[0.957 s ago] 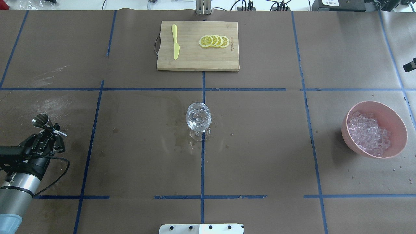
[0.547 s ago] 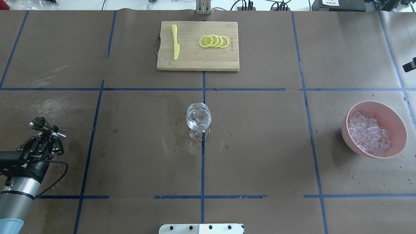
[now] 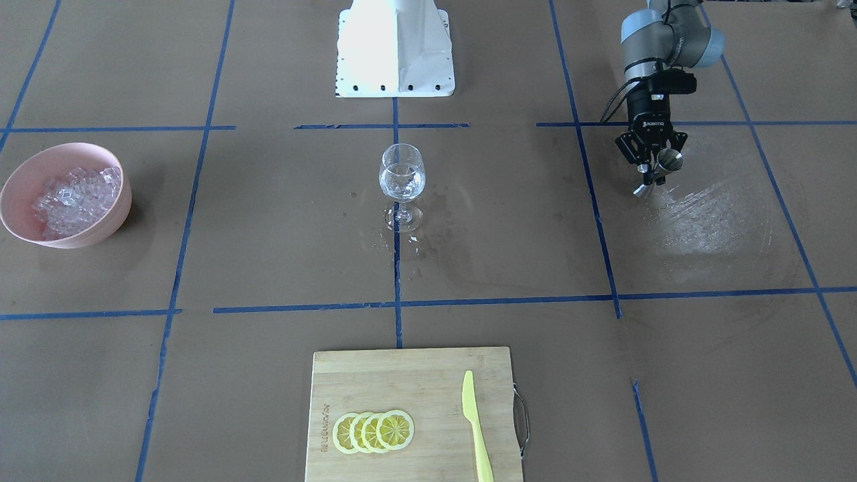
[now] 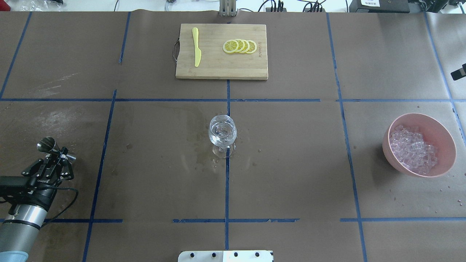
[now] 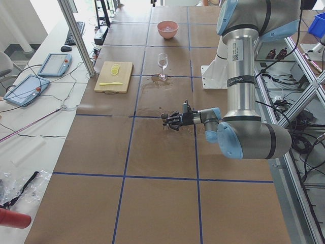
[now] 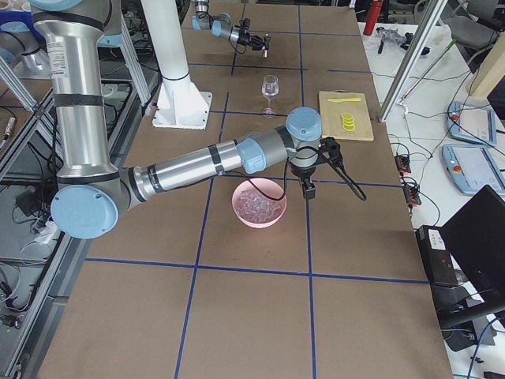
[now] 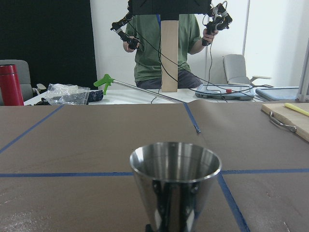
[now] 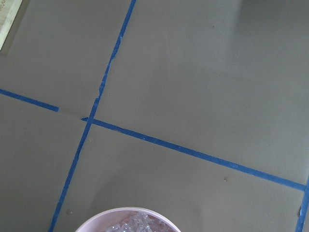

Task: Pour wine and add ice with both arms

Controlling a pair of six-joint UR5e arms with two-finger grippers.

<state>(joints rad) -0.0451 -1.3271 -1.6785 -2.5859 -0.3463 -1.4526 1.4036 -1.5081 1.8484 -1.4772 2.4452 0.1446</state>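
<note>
Though heaped together, the ice (image 4: 413, 151) lay as small clear chunks inside a pink bowl (image 4: 446, 145) at the robot's right end of the worktop (image 4: 291, 182). The right wrist view caught only the bowl's far rim with a little ice (image 8: 137, 223) in front of it. In the exterior right view the right arm (image 6: 197, 166) reached out over the worktop, and the right gripper (image 6: 308, 189) hung pointing down just beyond the bowl's far side. Whether that gripper stood wide or narrow could not be told.

At the opposite end the left gripper (image 4: 58, 153) was clamped around the waist of a steel jigger (image 4: 46, 144). It held the jigger low over a wet, shiny patch of the brown covering. The left wrist view showed the jigger (image 7: 175, 181) upright with its mouth up; whether its foot touched the worktop could not be told.

Between the two arms, on a blue tape line, a stemmed glass (image 4: 222, 131) stood upright with something clear in its bowl and wet spots around its foot. Farther from the robot lay a wooden cutting board (image 4: 221, 69) with overlapping lemon slices (image 4: 240, 46) and a yellow knife (image 4: 196, 47). Across the worktop a person (image 7: 166, 43) held two controllers.
</note>
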